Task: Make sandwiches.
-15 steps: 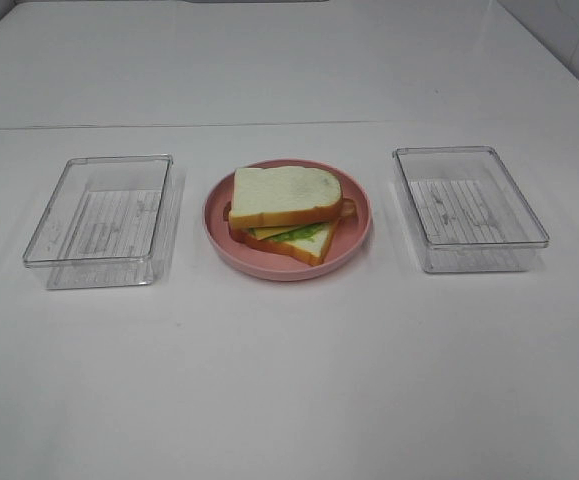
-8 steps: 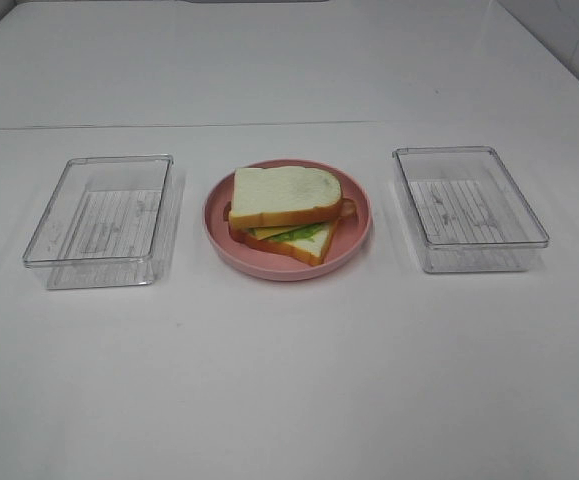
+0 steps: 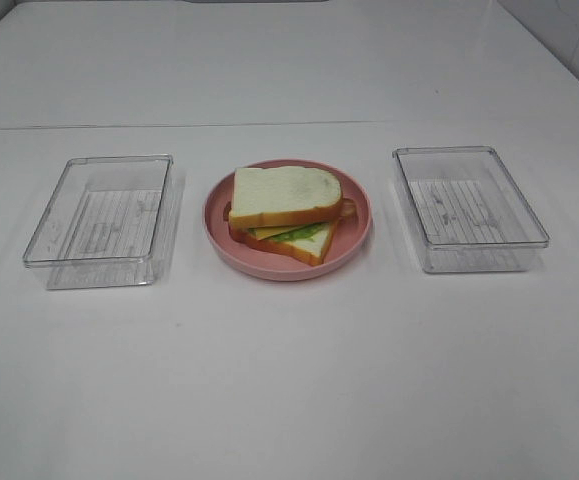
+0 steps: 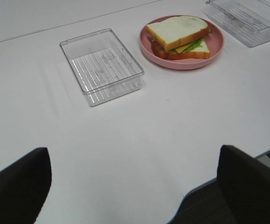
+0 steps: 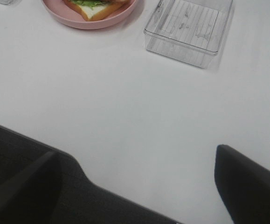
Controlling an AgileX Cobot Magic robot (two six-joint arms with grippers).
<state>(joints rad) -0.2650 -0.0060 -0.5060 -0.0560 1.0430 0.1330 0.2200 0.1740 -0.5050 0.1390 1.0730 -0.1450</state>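
From the exterior high view the sandwich (image 3: pixel 287 214) sits on the pink plate (image 3: pixel 354 245) between clear trays at 9 (image 3: pixel 99 220) and 3 o'clock (image 3: pixel 469 208); in both wrist views the left tool (image 4: pixel 135 186) and right tool (image 5: pixel 139 186) stand spread and empty above the counter (image 5: pixel 125 102), so the skewed top slice (image 4: pixel 177 31) could slide off if nudged.

Left hand (image 4: pixel 135 186) and right hand (image 5: pixel 139 186) both spread wide, dark fingers apart, nothing between them.
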